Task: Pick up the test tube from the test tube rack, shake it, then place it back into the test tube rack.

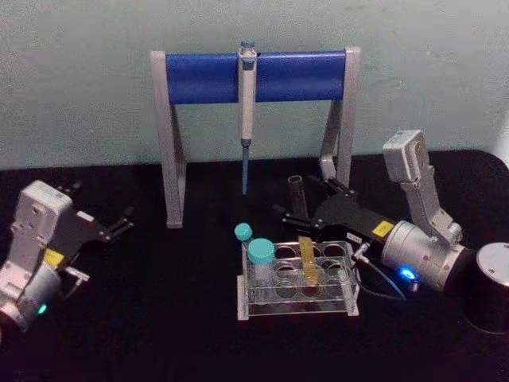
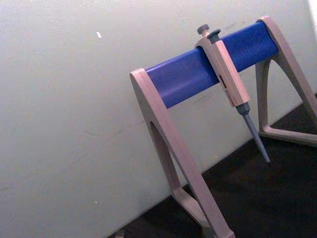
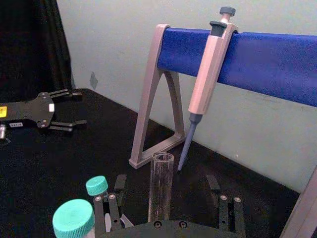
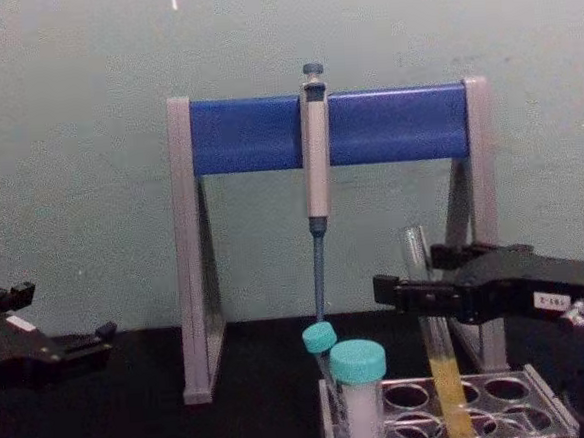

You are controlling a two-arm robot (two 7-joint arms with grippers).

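The test tube (image 1: 308,264) stands in a hole of the rack (image 1: 343,307), a little tilted, with yellow-orange liquid in its lower part. Its open upper end rises between the two fingers of the right pincer (image 1: 299,200). This pincer is released: in the right wrist view there is a clear gap between the glass and each finger, so it is around the tube but does not grasp it. The rack lies directly below this pincer, on the black desk (image 1: 159,318). In the same rack, on the left of the pincer, stand a short white vial (image 1: 261,259) with a teal cap and, just behind it, a thin tube with a teal cap (image 1: 242,232). Beyond the pincer, near the wall, is a grey and blue stand (image 1: 207,77) with a pipette (image 1: 247,103) hanging on its bar. Well apart on the left, the left pincer (image 1: 102,203) is low above the desk, its fingers spread and holding nothing.
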